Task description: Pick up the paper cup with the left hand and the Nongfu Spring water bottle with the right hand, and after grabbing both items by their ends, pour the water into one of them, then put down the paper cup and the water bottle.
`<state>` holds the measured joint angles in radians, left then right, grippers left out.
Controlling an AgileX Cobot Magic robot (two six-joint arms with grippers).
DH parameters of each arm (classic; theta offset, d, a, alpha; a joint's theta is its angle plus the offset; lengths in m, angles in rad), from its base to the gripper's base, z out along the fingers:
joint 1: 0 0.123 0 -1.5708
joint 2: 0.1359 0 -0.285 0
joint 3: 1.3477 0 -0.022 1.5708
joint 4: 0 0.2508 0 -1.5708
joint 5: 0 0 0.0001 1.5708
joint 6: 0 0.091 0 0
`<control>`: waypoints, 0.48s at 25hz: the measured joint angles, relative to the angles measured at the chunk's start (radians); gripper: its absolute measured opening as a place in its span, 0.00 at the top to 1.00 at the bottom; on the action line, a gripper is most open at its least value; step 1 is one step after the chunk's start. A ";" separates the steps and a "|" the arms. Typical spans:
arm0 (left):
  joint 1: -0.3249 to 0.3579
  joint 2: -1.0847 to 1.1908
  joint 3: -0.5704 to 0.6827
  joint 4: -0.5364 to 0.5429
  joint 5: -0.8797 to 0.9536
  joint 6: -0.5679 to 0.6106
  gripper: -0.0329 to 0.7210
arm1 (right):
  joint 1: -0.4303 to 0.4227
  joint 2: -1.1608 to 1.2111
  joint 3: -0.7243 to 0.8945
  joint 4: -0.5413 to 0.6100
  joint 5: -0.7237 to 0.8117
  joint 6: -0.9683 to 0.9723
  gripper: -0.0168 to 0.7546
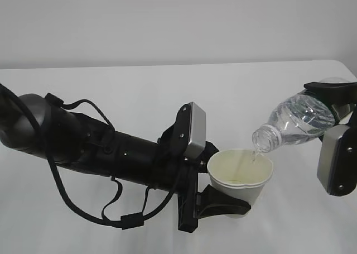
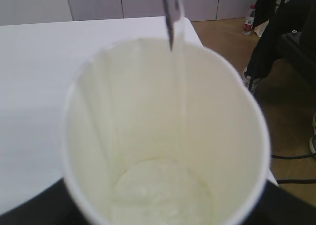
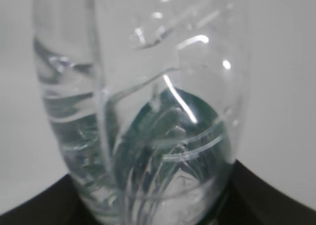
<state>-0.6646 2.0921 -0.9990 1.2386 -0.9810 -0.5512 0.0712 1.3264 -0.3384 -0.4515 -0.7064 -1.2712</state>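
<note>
The white paper cup is held above the table, my left gripper shut on its lower part. Its cream inside fills the left wrist view, with a little water pooled at the bottom. My right gripper is shut on the base end of the Nongfu Spring water bottle, which is tipped neck-down to the left. Its open neck hangs just over the cup's right rim. A thin stream of water runs from the neck into the cup. The clear ribbed bottle fills the right wrist view.
The white table stretches under both arms; its right edge shows in the left wrist view. Beyond that edge lie brown floor, a dark chair or stand and a small bottle on the floor.
</note>
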 joint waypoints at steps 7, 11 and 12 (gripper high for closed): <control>0.000 0.000 0.000 0.000 0.000 0.000 0.36 | 0.000 0.000 0.000 0.000 0.000 0.000 0.43; 0.000 0.000 0.000 0.000 0.000 0.000 0.36 | 0.000 0.000 0.000 0.000 0.000 0.000 0.43; 0.000 0.000 0.000 0.000 0.000 0.000 0.36 | 0.000 0.000 0.000 0.000 0.000 0.000 0.43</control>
<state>-0.6646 2.0921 -0.9990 1.2386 -0.9810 -0.5512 0.0712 1.3264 -0.3384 -0.4515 -0.7064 -1.2712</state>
